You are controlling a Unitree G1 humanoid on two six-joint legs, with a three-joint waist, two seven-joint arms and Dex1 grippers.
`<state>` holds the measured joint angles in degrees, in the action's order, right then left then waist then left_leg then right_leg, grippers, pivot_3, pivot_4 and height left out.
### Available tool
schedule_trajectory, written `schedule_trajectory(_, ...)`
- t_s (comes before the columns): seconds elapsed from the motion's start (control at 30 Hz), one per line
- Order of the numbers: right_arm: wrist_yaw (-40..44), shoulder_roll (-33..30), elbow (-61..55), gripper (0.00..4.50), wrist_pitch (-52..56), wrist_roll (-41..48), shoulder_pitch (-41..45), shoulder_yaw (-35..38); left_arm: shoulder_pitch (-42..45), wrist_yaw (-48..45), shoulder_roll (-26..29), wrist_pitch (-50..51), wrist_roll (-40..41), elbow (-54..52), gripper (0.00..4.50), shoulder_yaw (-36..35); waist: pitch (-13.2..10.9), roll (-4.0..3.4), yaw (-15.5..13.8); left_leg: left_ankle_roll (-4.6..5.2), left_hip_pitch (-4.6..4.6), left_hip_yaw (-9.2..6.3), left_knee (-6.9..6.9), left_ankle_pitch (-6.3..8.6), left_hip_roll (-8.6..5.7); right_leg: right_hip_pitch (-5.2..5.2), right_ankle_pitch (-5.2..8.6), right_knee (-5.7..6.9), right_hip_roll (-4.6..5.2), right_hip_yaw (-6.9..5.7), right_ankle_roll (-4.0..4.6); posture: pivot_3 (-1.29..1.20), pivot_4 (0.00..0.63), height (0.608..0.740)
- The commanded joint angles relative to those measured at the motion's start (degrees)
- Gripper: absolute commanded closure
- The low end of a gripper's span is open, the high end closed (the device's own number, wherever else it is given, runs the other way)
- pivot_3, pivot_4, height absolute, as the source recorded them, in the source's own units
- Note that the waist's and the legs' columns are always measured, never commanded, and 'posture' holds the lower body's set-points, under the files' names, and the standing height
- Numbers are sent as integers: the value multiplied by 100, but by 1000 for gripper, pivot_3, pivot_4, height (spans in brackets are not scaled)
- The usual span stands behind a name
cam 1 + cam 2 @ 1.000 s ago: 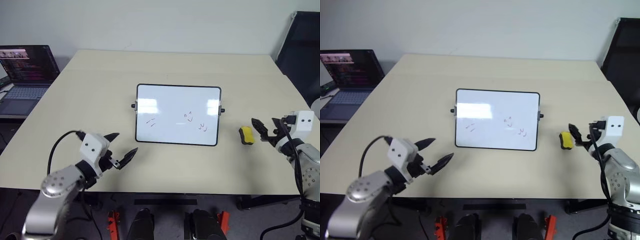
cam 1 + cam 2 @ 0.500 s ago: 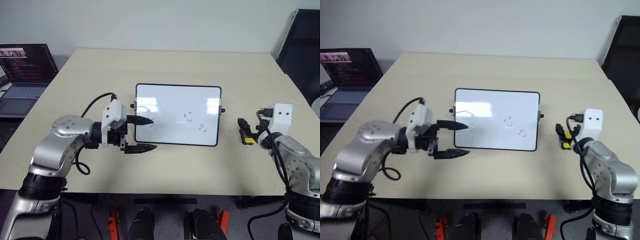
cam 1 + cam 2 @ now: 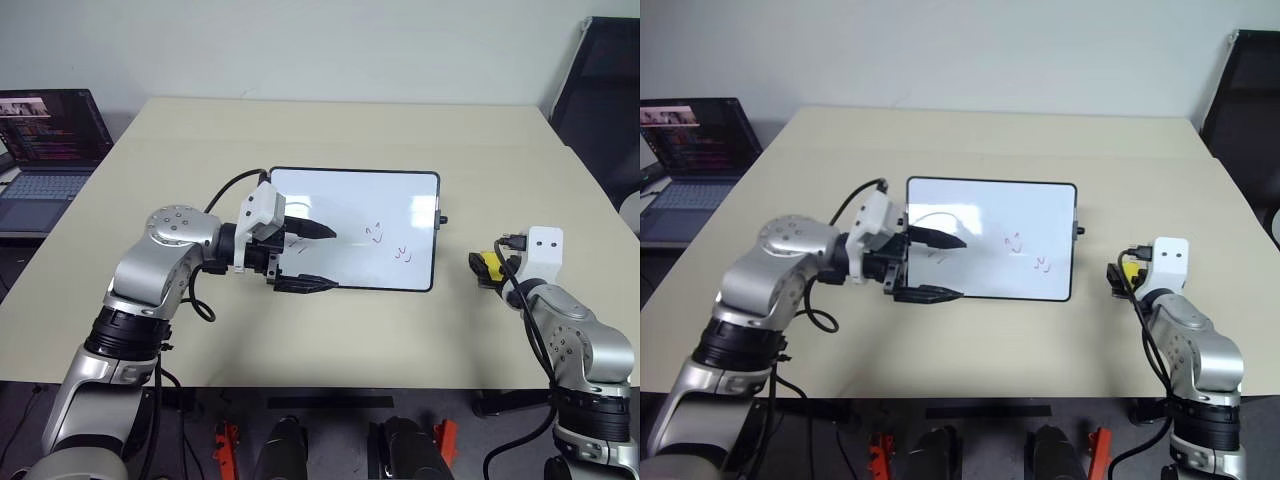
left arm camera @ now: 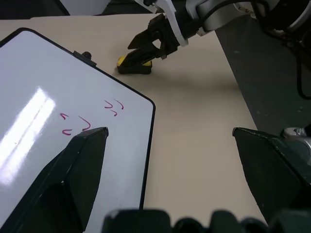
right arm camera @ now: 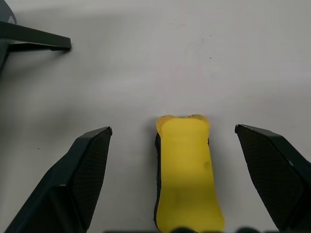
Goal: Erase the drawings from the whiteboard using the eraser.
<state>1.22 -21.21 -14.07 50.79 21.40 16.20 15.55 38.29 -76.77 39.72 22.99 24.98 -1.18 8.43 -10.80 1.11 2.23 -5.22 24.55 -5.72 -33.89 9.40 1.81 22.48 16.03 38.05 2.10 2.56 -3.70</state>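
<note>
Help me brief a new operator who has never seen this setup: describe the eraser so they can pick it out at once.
Start from the beige table and find the white whiteboard with a black frame at its middle. To the board's right, apart from it, the eraser lies flat on the tabletop between the open fingers of the right gripper. It is a small yellow oblong block with a dark underside, the table's one bright yellow thing.

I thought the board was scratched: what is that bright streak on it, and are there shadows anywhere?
Left wrist view: the streak on the whiteboard is glare from a light, left of the drawings. Left eye view: the same glare sits near the board's upper left. Right wrist view: a soft shadow falls beside the eraser.
</note>
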Motion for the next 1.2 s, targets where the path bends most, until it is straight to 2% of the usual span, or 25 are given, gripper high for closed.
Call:
schedule_trajectory(0.03, 67, 39, 48, 38, -254, -84, 32, 78, 123, -60, 80, -130, -42, -9, 0, -118, 0, 0, 7, 0, 0, 0, 0, 0, 0, 0, 0, 0, 0, 0, 1, 0, 150, 740)
schedule_trajectory(0.83, 312, 8, 668, 208, -508, -423, 211, 83, -191, 243, 273, -190, -173, 11, 0, -344, 0, 0, 19, 0, -1, -1, -1, 0, 0, 0, -8, 6, -1, 1, 6, 0, 150, 740)
schedule_trajectory(1.2, 498, 60, 762, 208, -1212, -668, 74, -138, -393, 430, 329, -119, -96, -238, 0, -428, 0, 0, 33, 1, -2, -1, -2, 0, 0, -1, -8, 7, -1, 0, 6, 0, 150, 740)
